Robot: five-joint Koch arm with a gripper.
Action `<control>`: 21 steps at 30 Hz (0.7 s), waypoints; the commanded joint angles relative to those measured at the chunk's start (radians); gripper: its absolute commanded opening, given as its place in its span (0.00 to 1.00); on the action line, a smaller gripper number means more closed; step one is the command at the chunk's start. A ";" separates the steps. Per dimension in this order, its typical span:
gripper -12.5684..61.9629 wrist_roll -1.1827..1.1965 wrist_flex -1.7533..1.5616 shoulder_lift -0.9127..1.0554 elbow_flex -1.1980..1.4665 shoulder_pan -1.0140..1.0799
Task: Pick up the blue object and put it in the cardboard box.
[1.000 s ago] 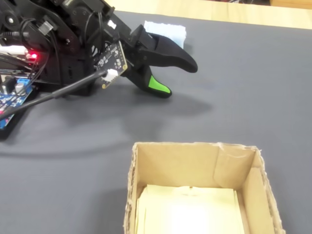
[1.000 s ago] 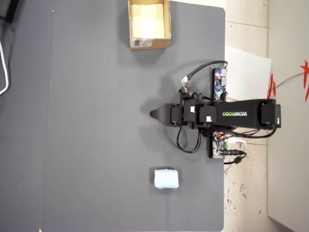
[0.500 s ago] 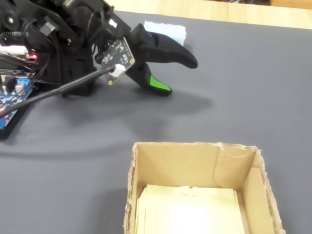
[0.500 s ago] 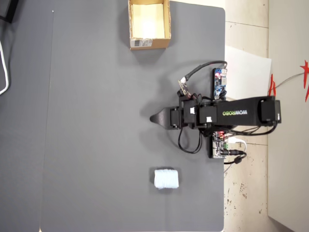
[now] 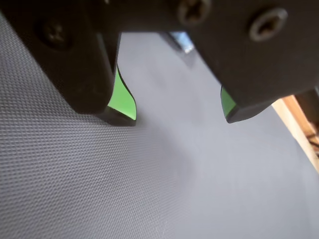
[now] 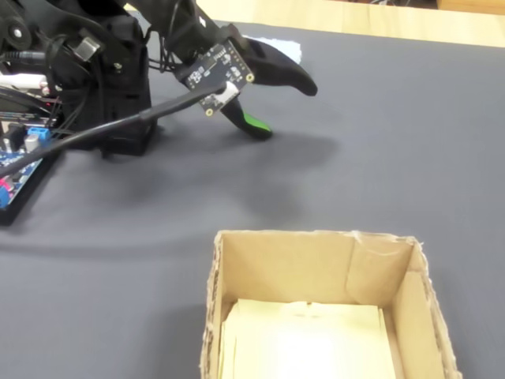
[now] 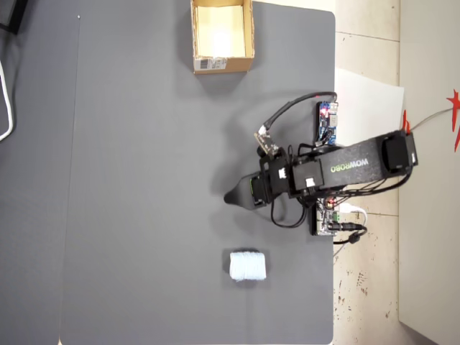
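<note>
One dark grey mat (image 7: 144,180), pale tiled floor (image 7: 366,302), wooden edge beyond (image 6: 355,20).

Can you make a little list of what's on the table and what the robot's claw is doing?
tool: open, holding nothing, low over the mat
blue object: lying on the mat, apart from the tool
cardboard box: open, at the mat's far edge, nothing blue inside
mat: dark grey, covers the table
</note>
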 commanded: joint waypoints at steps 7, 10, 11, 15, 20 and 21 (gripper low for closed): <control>0.61 0.158 0.043 0.020 -0.149 -0.160; 0.61 0.206 0.054 -0.009 -0.184 -0.195; 0.61 0.218 0.054 -0.014 -0.196 -0.215; 0.61 0.258 0.118 -0.051 -0.232 -0.301; 0.61 0.364 0.195 -0.084 -0.267 -0.387; 0.61 0.390 0.199 -0.094 -0.276 -0.407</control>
